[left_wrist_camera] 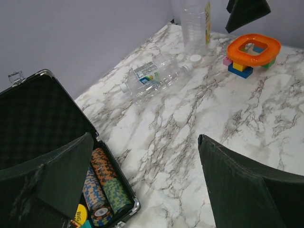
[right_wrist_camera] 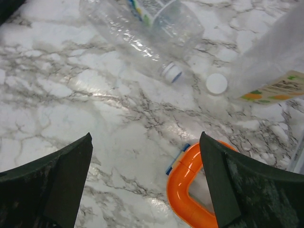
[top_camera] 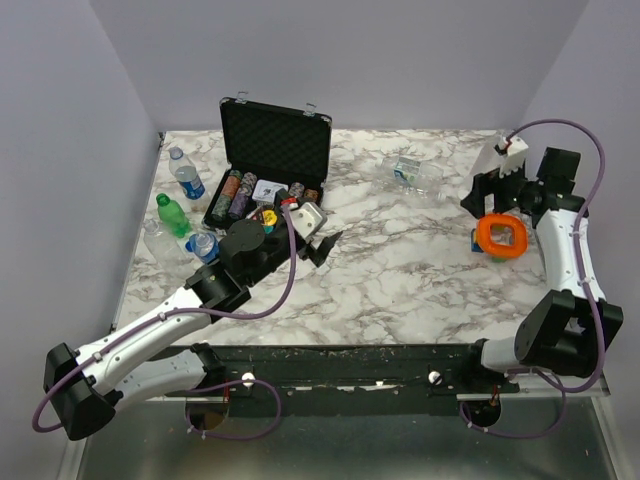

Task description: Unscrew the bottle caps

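A clear bottle (top_camera: 415, 172) with a pale label lies on its side at the back of the table, also in the left wrist view (left_wrist_camera: 156, 76) and the right wrist view (right_wrist_camera: 142, 28). A loose white cap (right_wrist_camera: 216, 83) lies beside its neck, also seen from the left wrist (left_wrist_camera: 195, 58). An upright clear bottle (left_wrist_camera: 194, 23) stands behind the cap and shows blurred in the right wrist view (right_wrist_camera: 270, 61). My right gripper (right_wrist_camera: 145, 142) is open and empty above the marble, near these. My left gripper (left_wrist_camera: 147, 156) is open and empty beside the chip case (left_wrist_camera: 28, 118).
A blue-labelled bottle (top_camera: 185, 175), a green bottle (top_camera: 172, 215) and a blue-capped bottle (top_camera: 203, 245) stand at the left. The black chip case (top_camera: 275, 140) stands open at the back. An orange ring (top_camera: 500, 237) on toy blocks sits under my right gripper (top_camera: 492, 200).
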You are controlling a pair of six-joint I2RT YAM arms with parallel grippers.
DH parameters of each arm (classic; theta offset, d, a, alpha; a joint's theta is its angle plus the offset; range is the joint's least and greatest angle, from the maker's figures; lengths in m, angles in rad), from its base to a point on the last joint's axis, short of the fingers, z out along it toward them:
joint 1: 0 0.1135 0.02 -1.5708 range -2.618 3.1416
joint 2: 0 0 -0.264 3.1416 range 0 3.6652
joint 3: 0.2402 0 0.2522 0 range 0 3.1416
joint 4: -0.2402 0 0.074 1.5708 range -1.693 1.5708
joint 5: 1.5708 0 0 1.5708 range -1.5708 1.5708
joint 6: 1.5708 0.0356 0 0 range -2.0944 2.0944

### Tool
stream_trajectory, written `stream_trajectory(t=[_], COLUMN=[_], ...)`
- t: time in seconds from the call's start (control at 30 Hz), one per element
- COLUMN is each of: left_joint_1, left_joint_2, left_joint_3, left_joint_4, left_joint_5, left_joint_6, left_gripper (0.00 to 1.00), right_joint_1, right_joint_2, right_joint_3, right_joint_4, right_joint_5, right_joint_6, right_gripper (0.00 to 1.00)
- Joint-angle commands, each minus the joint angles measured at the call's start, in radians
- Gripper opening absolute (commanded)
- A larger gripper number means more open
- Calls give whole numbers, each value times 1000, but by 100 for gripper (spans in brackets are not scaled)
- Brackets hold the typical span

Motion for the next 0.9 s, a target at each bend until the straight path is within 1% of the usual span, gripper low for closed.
stream_trajectory(t=[0.0, 0.1, 0.2, 0.27, 0.53, 0.7, 0.87], left_joint_1=[5, 5, 5, 5, 7, 8, 8], left_joint_2=[-15, -10, -1, 2, 6, 0, -1], left_joint_3=[-7, -7, -6, -6, -24, -35, -37], left_joint_4=[20, 16, -4, -17, -14, -11, -7], left_joint_5=[-23, -29, -57, -87, -141, -169, -166], left_joint_6=[11, 24, 79, 97, 169, 207, 212], left_gripper=[99, 99, 99, 99, 99, 99, 99], right_joint_1=[82, 206, 301, 366, 470, 489, 504], right_joint_2=[16, 51, 109, 171, 545, 717, 815], right_joint_3=[62, 88, 111, 152, 465, 646, 740], right_joint_4=[-219, -268, -253, -236, -236, -267, -290], right_joint_5=[-143, -47, 61, 116, 340, 374, 414], right_joint_6=[-265, -413, -545, -597, -660, -643, -645], right_gripper=[100, 100, 100, 100, 99, 95, 89])
